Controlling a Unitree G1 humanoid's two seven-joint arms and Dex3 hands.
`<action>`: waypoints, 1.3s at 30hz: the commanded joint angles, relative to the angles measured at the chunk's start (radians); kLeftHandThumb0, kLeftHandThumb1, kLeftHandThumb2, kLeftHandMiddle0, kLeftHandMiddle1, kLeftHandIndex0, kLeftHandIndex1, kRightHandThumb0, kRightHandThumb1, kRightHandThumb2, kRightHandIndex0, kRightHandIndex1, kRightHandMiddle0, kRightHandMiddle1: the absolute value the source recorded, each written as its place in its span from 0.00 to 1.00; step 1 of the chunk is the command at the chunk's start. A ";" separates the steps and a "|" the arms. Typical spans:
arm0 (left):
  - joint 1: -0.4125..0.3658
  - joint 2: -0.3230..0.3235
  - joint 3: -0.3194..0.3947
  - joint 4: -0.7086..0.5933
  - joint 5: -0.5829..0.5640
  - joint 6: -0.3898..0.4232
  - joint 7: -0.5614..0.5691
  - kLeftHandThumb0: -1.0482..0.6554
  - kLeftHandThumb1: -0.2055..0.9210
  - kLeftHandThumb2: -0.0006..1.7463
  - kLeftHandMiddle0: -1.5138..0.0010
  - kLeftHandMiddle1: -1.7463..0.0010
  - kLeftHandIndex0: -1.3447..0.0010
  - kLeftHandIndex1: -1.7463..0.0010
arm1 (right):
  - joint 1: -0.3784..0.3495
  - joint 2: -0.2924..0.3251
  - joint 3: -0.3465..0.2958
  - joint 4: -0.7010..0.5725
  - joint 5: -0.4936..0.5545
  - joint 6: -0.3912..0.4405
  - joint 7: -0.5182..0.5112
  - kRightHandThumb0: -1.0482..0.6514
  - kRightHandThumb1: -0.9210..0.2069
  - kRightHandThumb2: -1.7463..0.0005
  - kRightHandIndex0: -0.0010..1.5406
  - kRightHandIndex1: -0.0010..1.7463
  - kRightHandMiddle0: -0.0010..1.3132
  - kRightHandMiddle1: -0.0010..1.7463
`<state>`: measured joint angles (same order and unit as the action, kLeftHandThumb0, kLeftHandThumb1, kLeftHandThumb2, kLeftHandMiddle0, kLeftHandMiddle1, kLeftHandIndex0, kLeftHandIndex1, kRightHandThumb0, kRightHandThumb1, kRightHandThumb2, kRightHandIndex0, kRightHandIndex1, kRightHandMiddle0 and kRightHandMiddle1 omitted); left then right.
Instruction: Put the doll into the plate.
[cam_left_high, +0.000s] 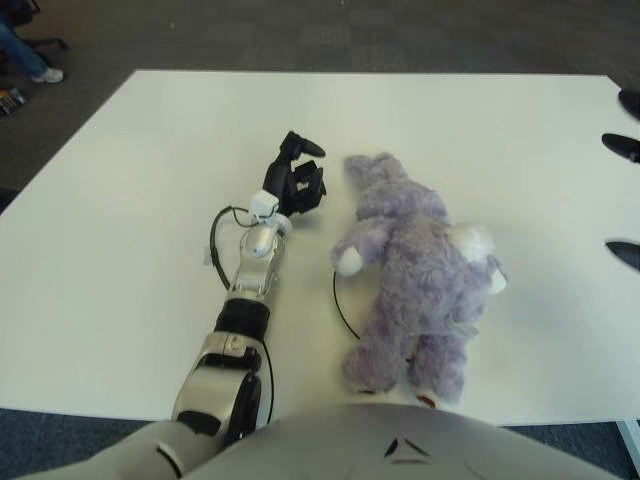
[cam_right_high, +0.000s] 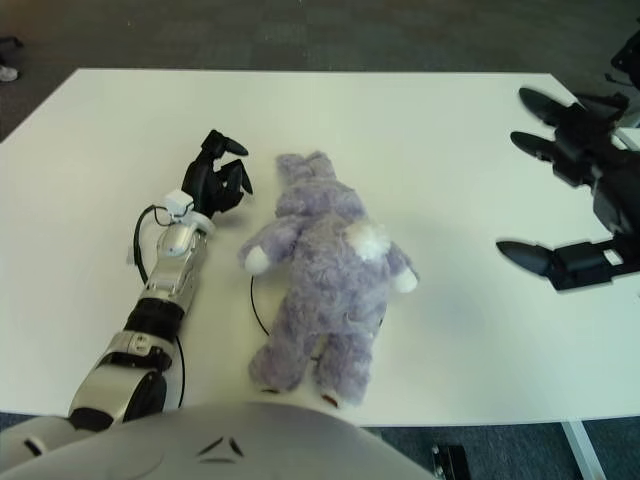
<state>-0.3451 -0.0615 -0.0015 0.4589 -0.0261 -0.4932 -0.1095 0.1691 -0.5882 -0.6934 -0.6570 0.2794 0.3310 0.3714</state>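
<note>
A purple plush doll (cam_left_high: 415, 270) lies face down on the white table (cam_left_high: 120, 200), head toward the far side and feet toward me. My left hand (cam_left_high: 297, 178) shows just left of the doll's head, a small gap away, its black fingers loosely curled and holding nothing. Over the table's right edge, well right of the doll, is my right hand (cam_right_high: 585, 195), fingers spread wide and empty. No plate shows in either view.
A thin black cable (cam_left_high: 342, 300) loops out from under the doll's left side. Another cable (cam_left_high: 215, 245) curves beside my left wrist. Dark carpet (cam_left_high: 300, 30) surrounds the table, and a person's feet (cam_left_high: 40, 70) show at the far left.
</note>
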 joint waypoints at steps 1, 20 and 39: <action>0.043 0.003 -0.001 0.026 0.006 0.006 0.009 0.40 0.88 0.41 0.40 0.00 0.80 0.00 | -0.191 0.322 0.242 0.322 -0.135 0.059 -0.335 0.38 0.32 0.43 0.46 0.93 0.07 0.78; 0.038 0.000 0.004 0.043 0.001 -0.019 0.008 0.40 0.86 0.43 0.39 0.00 0.79 0.00 | -0.322 0.390 0.199 0.597 -0.078 -0.088 -0.422 0.61 0.48 0.28 0.38 1.00 0.25 0.98; 0.036 0.008 0.003 0.050 0.010 -0.009 0.015 0.40 0.85 0.44 0.36 0.00 0.78 0.00 | -0.337 0.393 0.222 0.769 -0.067 -0.238 -0.405 0.61 0.56 0.22 0.43 1.00 0.29 1.00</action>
<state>-0.3518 -0.0596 -0.0003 0.4797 -0.0252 -0.5069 -0.1085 -0.1570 -0.1987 -0.4783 0.0822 0.2036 0.1281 -0.0409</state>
